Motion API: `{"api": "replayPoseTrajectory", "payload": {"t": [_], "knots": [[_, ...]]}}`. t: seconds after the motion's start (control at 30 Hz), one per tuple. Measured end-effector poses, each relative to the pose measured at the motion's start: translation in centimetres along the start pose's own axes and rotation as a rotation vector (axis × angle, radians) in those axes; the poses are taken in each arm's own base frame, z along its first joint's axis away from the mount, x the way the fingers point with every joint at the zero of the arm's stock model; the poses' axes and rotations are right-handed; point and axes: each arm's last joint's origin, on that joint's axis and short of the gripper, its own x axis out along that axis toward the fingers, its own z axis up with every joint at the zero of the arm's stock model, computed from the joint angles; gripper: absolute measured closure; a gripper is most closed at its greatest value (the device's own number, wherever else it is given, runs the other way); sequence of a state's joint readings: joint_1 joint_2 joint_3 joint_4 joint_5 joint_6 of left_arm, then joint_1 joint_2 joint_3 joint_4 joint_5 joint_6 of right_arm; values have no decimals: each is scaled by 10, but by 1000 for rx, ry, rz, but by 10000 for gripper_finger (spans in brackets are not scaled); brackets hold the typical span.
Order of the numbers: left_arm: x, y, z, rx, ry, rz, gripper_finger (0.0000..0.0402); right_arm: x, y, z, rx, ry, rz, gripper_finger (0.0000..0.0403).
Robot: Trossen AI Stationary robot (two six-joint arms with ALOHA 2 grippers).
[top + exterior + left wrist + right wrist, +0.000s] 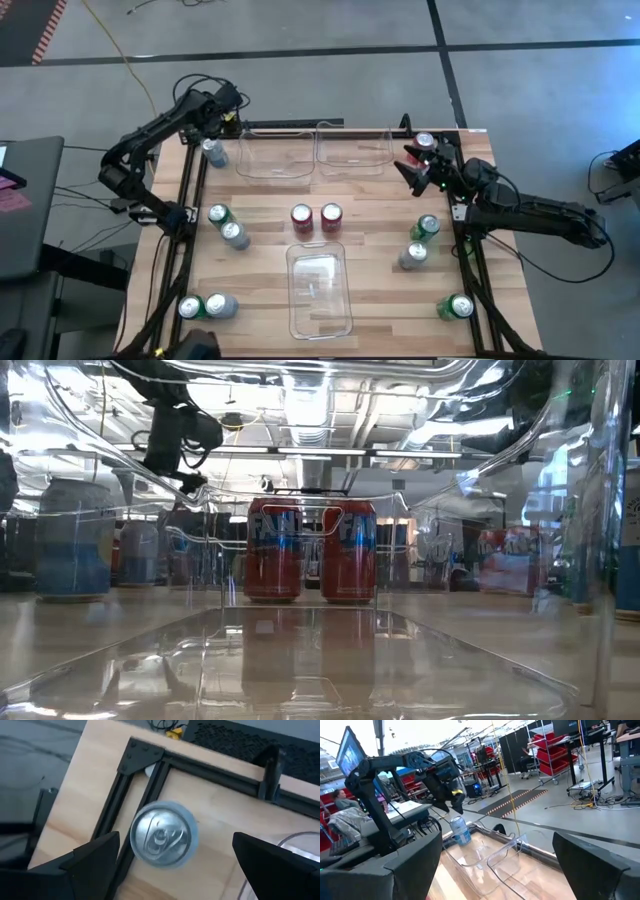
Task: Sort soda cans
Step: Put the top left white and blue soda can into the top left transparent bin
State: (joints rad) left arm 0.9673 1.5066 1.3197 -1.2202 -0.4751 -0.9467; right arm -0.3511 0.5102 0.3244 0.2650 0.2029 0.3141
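My left gripper (214,128) is open above a silver-grey can (213,152) that stands upright at the table's far left corner. In the left wrist view its fingers flank the can's silver top (161,834) with a gap on each side. My right gripper (415,166) is open near the far right corner, beside a red can (424,141) and with nothing between its fingers (420,857). Two red cans (316,216) stand mid-table. Green and silver-grey cans stand at the left (227,224), the right (418,241) and the near corners (205,306) (457,306).
Two clear bins (275,160) (352,152) sit side by side at the far edge, and a third (318,290) sits at the near centre. A black frame (150,780) runs along the table's border beside the silver-grey can. Bare wood lies between the can groups.
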Motion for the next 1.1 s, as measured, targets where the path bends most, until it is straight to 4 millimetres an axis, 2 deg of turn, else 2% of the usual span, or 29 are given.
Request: {"api": "replayPoseTrajectory", "payload": {"t": [0.17,0.4,0.57,0.8,1.1], "knots": [[2,-2,-14,-76,-4,40,17,0,1,0,0,2,5,5],[27,-2,-34,-155,-20,99,17,0,1,0,-5,0,5,5],[40,-4,-38,-170,-29,80,17,0,1,1,-7,-9,8,5],[54,-4,-33,-193,-66,42,17,0,2,4,-24,-13,9,5],[55,-4,-32,-216,-87,50,17,0,2,4,-33,-11,8,5]]}}
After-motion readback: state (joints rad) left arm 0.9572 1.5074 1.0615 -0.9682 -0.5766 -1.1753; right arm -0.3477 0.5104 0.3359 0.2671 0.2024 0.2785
